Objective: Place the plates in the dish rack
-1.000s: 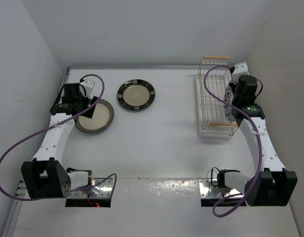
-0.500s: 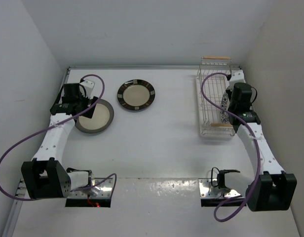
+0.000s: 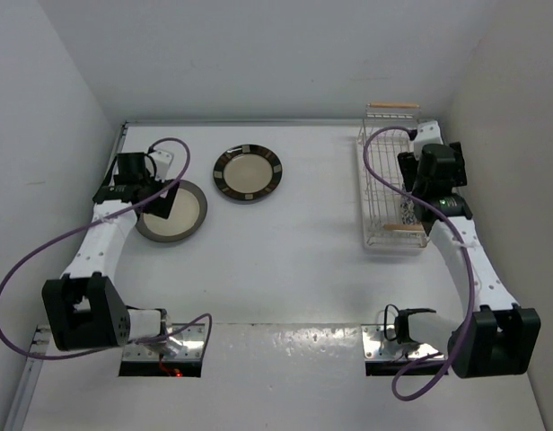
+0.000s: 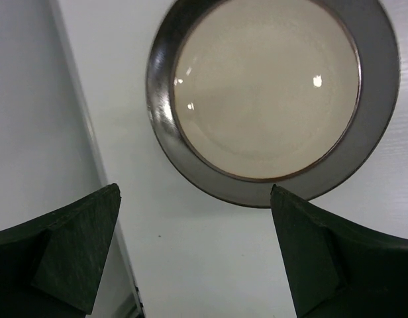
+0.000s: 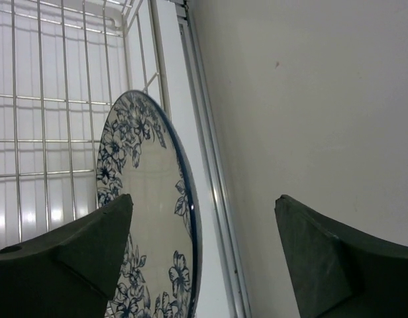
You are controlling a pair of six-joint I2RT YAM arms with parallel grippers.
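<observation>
Right gripper: fingers spread wide, not clamping the blue floral plate, which stands on edge in the dish rack | Left gripper: fingers wide above the cream-centred plate, flat on the table | Technique: straddle its near rim squarely before closing.

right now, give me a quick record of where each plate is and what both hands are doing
blue floral plate: on edge in the dish rack
dark-rimmed cream plate: flat on table, not loaded
patch-rimmed plate: flat on table, not loaded
left hand: open, over the cream plate's edge
right hand: open, above the floral plate, not gripping it
loaded: one of three
</observation>
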